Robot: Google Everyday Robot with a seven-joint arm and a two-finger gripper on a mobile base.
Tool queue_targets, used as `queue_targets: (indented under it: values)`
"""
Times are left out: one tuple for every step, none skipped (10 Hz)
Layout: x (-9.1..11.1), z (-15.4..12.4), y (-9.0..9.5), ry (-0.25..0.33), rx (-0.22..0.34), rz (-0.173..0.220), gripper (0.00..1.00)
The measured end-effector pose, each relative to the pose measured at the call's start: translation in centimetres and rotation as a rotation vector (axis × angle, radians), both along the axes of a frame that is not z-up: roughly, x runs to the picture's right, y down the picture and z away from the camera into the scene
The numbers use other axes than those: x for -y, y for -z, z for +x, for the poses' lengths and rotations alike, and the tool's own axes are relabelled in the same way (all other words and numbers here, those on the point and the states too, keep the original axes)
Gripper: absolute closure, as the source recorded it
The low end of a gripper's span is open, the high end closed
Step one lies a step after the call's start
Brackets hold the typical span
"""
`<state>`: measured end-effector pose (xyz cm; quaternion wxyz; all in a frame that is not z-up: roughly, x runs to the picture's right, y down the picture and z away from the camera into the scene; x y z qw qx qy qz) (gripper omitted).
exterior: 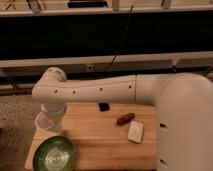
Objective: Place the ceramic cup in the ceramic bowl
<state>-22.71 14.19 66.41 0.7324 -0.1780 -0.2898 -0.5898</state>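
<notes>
The ceramic bowl (55, 154) is wide, green, with a pale swirl inside, and sits on the front left corner of the wooden table (100, 145). The ceramic cup (44, 122) is small and white and hangs just under my arm's end, above the table's back left corner, behind and slightly left of the bowl. My gripper (50, 115) is mostly hidden behind the white wrist (51, 89) and appears shut on the cup. The cup is a short way above and behind the bowl's rim.
A flat white rectangular block (135, 132) and a reddish-brown oblong object (125, 119) lie at the table's right. A small black object (103, 106) lies toward the back. My white arm (180, 120) covers the right side. Dark shelving stands behind.
</notes>
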Motion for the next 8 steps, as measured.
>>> queue_targets:
  values:
    - [0.5, 0.1, 0.8, -0.009, 0.001, 0.007, 1.0]
    - [0.3, 0.2, 1.6, -0.014, 0.005, 0.007, 1.0]
    - [-0.3, 0.2, 2.3, -0.018, 0.013, 0.003, 1.0]
    - [-1.3, 0.0, 3.2, -0.018, 0.027, -0.009, 1.0]
    - [-2.4, 0.0, 3.9, -0.021, 0.042, -0.027, 1.0]
    - [-3.2, 0.1, 4.3, -0.025, 0.055, -0.039, 1.0]
    - [-3.8, 0.1, 4.6, -0.03, 0.068, -0.051, 1.0]
    - [-5.2, 0.0, 5.0, -0.033, 0.096, -0.072, 1.0]
